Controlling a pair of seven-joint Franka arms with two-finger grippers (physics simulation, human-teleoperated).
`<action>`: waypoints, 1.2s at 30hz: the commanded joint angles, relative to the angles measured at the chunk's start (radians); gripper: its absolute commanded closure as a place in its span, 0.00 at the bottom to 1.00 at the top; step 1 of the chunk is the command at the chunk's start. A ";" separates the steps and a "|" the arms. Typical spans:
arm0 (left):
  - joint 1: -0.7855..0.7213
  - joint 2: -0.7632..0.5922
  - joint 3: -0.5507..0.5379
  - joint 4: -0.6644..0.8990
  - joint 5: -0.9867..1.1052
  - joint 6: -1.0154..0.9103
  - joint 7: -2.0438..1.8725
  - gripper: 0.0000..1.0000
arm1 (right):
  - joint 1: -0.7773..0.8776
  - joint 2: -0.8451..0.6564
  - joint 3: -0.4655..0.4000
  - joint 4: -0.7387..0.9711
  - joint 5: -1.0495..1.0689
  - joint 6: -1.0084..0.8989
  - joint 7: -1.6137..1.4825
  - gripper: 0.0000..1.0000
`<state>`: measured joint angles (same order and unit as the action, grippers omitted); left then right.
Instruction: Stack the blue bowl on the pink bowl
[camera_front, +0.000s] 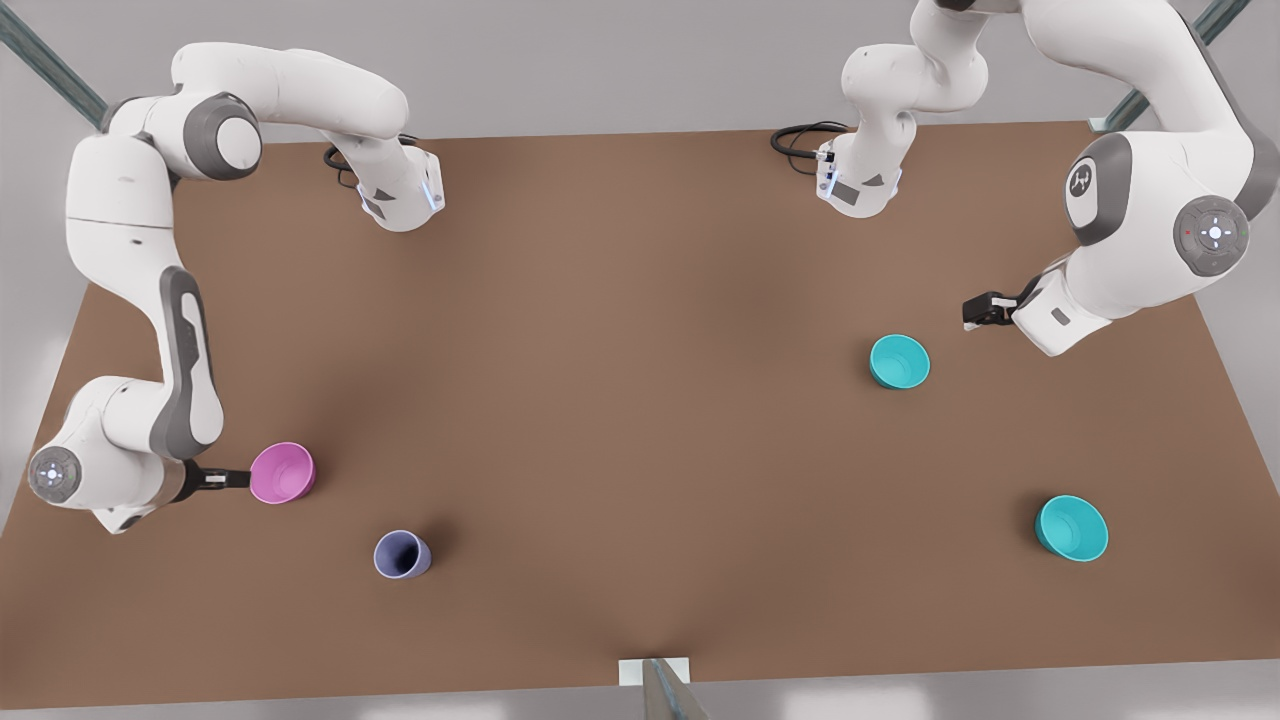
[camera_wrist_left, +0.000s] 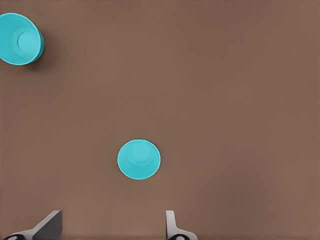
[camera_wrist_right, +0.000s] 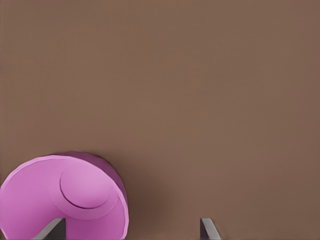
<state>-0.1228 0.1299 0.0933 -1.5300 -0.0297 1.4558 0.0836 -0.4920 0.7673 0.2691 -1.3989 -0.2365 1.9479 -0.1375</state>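
The blue bowl (camera_front: 899, 361) (camera_wrist_left: 139, 159), small and teal-cyan, stands upright on the table toward the front view's right. My left gripper (camera_front: 978, 311) (camera_wrist_left: 111, 227) hovers open beside it, clear of its rim, with nothing between its fingers. Toward the front view's left stands the pink bowl (camera_front: 282, 473) (camera_wrist_right: 65, 200). My right gripper (camera_front: 232, 478) (camera_wrist_right: 131, 231) is open at its rim. One finger (camera_wrist_right: 51, 228) is over the bowl's inside and the other finger (camera_wrist_right: 209, 228) is outside, over bare table.
A slightly wider teal bowl (camera_front: 1071, 528) (camera_wrist_left: 20, 38) sits nearer the table's front right. A lavender-blue cup (camera_front: 402, 554) stands in front of the pink bowl. Between the two groups lies open brown tabletop (camera_front: 640, 400).
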 joint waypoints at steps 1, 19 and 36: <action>0.000 -0.001 0.000 0.001 0.001 0.000 0.010 0.00 | 0.000 -0.002 0.001 -0.021 0.028 0.074 -0.033 0.00; 0.002 0.011 0.000 0.001 0.001 -0.002 0.010 0.00 | -0.033 0.021 0.001 -0.169 0.075 0.137 -0.037 0.71; 0.003 0.013 0.000 0.001 0.001 0.000 0.010 0.00 | 0.030 -0.123 0.163 -0.103 0.483 -0.188 0.062 0.79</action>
<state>-0.1201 0.1437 0.0934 -1.5298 -0.0297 1.4558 0.0922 -0.4643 0.6501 0.4211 -1.5015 0.1361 1.8503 -0.1699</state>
